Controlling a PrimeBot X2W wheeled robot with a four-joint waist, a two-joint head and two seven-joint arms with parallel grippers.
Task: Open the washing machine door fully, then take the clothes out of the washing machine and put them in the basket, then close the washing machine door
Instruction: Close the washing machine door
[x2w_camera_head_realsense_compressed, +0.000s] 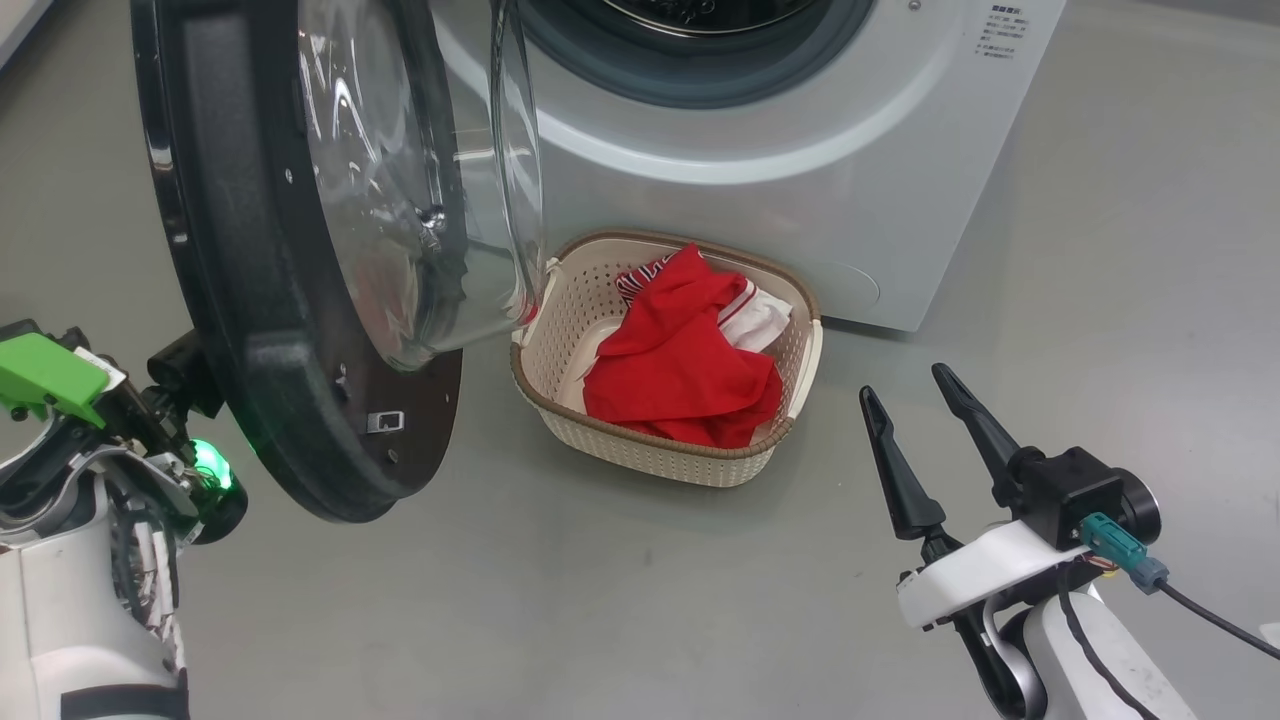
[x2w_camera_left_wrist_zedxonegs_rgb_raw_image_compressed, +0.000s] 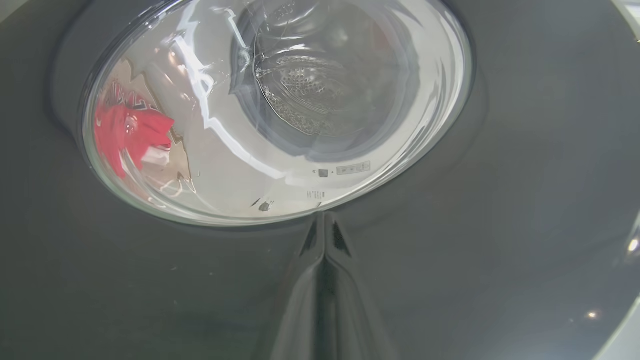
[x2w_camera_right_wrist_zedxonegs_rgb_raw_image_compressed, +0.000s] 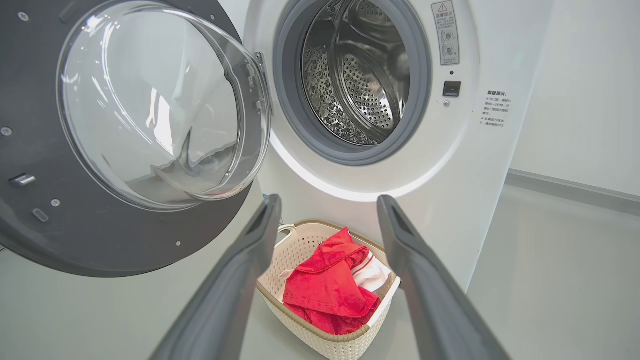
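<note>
Head view: door stands open beside basket holding clothes; left gripper closed against it, right gripper spread wide.

I see a smooth grey floor, matt with a soft sheen and a few faint marks toward the right. Two things stand directly on it. The washing machine sits at the far side, white front facing my head camera. The basket rests on the floor just before the machine's lower front, slightly skewed to it. I cannot tell whether the two touch. In the right wrist view the floor meets a pale wall beside the machine.
</note>
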